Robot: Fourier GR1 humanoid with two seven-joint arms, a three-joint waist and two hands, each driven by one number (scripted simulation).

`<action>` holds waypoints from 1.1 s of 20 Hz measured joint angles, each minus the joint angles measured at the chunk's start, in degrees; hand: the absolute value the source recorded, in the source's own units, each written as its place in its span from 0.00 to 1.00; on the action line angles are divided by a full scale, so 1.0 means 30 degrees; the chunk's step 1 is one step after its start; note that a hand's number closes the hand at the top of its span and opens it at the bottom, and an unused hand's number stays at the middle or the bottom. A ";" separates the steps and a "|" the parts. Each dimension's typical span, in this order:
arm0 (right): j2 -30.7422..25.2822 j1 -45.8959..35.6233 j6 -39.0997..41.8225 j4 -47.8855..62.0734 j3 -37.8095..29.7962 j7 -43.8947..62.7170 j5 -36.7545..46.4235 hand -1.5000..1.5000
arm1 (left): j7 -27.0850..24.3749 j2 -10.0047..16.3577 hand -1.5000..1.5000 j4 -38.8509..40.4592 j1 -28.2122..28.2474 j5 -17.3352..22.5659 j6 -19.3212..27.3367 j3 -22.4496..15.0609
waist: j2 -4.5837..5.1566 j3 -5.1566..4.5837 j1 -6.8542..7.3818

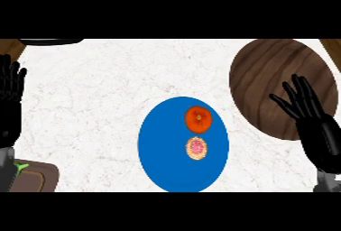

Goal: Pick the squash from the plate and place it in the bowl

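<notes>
Marble counter [86, 113]: squash [198, 119] on blue plate [163, 149], not yet picked; wooden bowl [266, 72] unfilled. Right hand [320, 131] fingers spread, left hand [10, 94] at left edge, fingers straight; both hold nothing.

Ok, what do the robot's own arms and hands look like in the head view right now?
Both hands are plain black, with slim segmented fingers and a thumb. The black left hand shows at the view's left edge and the black right hand at its right. A sliver of grey forearm shows beneath the right one. No cables, markings or sleeves are visible.
</notes>
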 measured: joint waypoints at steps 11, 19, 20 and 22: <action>0.0665 -0.3696 0.2920 0.7053 -0.1749 -0.2827 -0.1431 0.00 | 0.3138 0.0050 0.50 0.0545 -0.1410 -0.2477 0.0374 -0.2891 | 0.0324 -0.0813 0.0412; -0.0814 -0.5460 0.6227 1.0312 -0.1227 -0.7145 0.1499 0.00 | 0.4527 -0.0773 0.50 0.0875 -0.1905 -0.3737 0.0864 -0.3709 | 0.0119 -0.0898 0.0300; -0.1175 -0.5643 0.6438 1.0299 -0.0998 -0.7000 0.1947 0.00 | 0.4667 -0.0744 0.50 0.0809 -0.1949 -0.3839 0.0856 -0.3699 | 0.0093 -0.0912 0.0283; -0.1800 -0.6116 0.6556 0.9805 -0.0429 -0.6185 0.2851 0.00 | 0.4672 -0.0982 0.50 0.0714 -0.1704 -0.4091 0.0991 -0.3896 | 0.0044 -0.0926 0.0252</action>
